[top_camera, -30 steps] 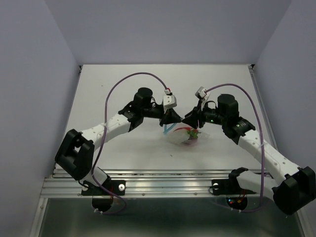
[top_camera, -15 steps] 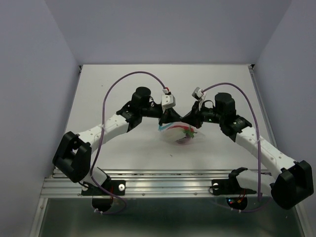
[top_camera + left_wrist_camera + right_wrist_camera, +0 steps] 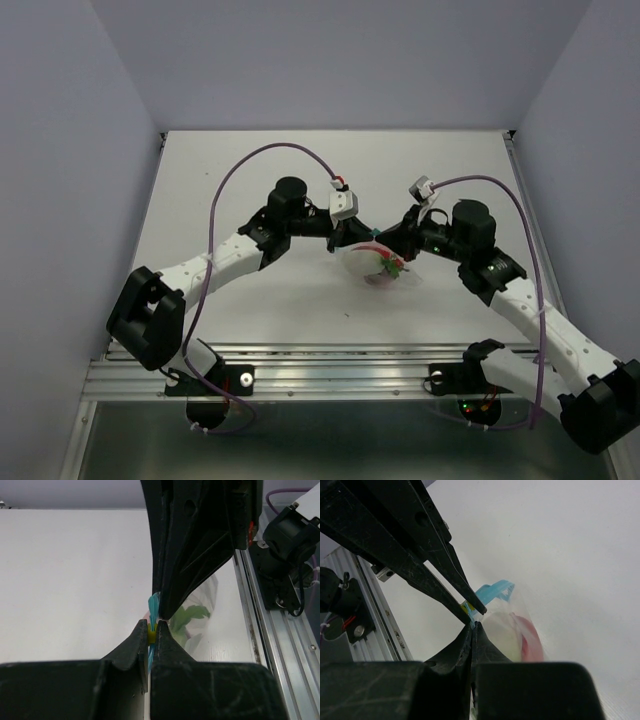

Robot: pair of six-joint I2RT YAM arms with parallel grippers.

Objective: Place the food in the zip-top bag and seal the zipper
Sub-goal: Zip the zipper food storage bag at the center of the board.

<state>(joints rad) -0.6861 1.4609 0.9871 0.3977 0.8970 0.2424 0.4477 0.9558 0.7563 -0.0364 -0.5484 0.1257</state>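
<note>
Gripping zipper | left pincer closed on it | right pincer closed on it

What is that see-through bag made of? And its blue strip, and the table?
The zip-top bag looks like thin, glossy clear plastic: green leaves show through it and its folds glint. The zipper seems a stiffer blue plastic, ribbed at its end. The table looks like a matte white board; which kind, I cannot tell.
</note>
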